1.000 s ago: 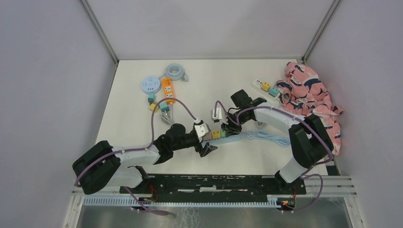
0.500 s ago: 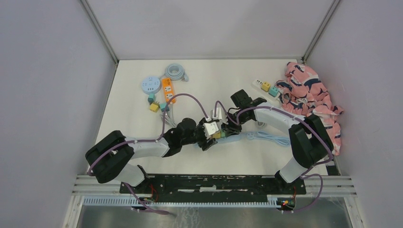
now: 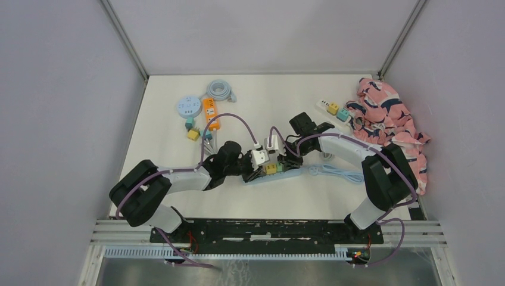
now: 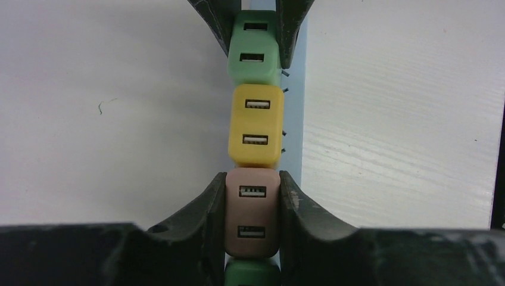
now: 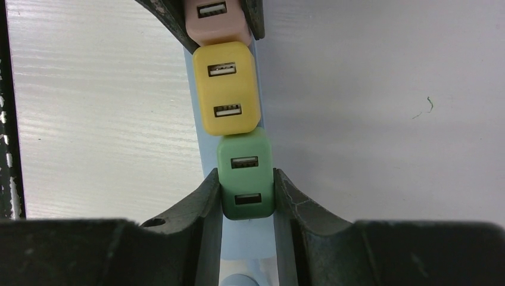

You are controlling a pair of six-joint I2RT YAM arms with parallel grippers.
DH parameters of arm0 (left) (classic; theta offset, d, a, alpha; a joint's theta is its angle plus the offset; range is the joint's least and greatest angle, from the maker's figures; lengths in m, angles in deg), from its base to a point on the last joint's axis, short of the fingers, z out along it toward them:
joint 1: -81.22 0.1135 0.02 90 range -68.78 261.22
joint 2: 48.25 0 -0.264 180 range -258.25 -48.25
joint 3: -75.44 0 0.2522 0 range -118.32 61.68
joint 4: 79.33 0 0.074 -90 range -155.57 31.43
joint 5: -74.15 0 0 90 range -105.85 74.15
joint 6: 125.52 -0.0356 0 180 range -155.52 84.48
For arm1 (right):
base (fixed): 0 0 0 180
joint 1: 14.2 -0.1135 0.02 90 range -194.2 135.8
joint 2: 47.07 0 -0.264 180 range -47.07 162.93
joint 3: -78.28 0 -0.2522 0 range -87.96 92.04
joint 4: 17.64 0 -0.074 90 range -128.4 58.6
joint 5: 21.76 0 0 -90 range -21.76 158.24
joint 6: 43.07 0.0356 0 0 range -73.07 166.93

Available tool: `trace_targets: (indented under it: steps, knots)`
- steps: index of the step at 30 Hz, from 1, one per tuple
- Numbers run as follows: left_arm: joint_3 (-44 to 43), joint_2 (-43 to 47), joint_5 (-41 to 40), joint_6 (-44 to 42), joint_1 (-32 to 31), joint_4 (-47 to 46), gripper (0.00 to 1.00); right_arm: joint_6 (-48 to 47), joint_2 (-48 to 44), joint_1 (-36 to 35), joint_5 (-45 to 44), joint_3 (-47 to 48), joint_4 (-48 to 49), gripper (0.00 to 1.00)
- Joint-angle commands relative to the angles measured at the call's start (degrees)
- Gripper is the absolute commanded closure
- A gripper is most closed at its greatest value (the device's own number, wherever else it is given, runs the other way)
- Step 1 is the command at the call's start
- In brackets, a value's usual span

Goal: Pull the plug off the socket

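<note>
Plug row: coloured USB plugs stand end to end on the pale blue socket strip, which lies near the centre of the worktop. Left hand is clamped on the pink plug, with a finger pressed to each flank. Right hand is clamped on the green plug, seen at 12 o'clock in the left wrist view. Yellow plug sits between them, close against both.

Hazard: neither hand holds the strip itself. A pull may lift the whole strip. A tilted pull may jam the pins or disturb the yellow plug.

Worktop is white and smooth. Grey walls enclose it. A pink cloth lies at 2 o'clock.
</note>
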Motion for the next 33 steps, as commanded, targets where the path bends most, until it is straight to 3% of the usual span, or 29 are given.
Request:
trace_targets:
  steps: [1, 7, 12, 15, 19, 21, 24, 27, 30, 33]
  knots:
    - [-2.8, -1.6, 3.8, -1.4, 0.2, 1.1, 0.75, 0.7, -1.0, -0.9, 3.0, 0.4, 1.4, 1.0]
    - [-1.9, -1.7, 3.2, -1.8, 0.3, 0.5, 0.97, 7.6, -0.8, -1.2, 10.2, 1.3, 4.3, 1.0]
    - [-1.1, -1.1, 2.7, -1.6, 0.7, 0.6, 0.97, 3.6, -0.9, 0.1, 2.8, 3.9, 0.5, 1.0]
    - [-0.3, -0.5, 2.7, -1.3, 1.5, 0.4, 0.97, -7.4, -2.2, 1.2, 0.2, 2.4, -5.8, 1.0]
    - [0.0, -0.4, 3.2, -1.0, 2.0, -0.1, 0.97, -17.0, -3.0, 0.5, 4.9, 0.7, -10.9, 1.0]
    - [-0.1, -0.7, 3.5, -0.6, 2.0, -0.4, 0.97, -13.1, -2.8, -1.2, 7.1, 0.7, -8.5, 1.0]
    - [0.0, -1.1, 3.8, 0.2, 2.0, -1.2, 0.97, 1.9, -1.7, -2.6, 9.0, 2.1, 0.0, 1.0]
    - [0.8, -1.0, 3.9, 0.8, 2.0, -2.5, 0.97, 10.4, -0.5, -1.9, 6.2, 4.0, 4.4, 1.0]
    - [1.8, -0.6, 3.8, 1.1, 2.0, -3.4, 0.97, 8.9, -0.3, 1.2, 3.7, 3.9, 3.9, 1.0]
    - [2.4, -0.3, 3.6, 1.1, 2.0, -3.9, 0.97, -4.3, -0.5, 2.8, 2.1, 4.0, -6.2, 1.0]
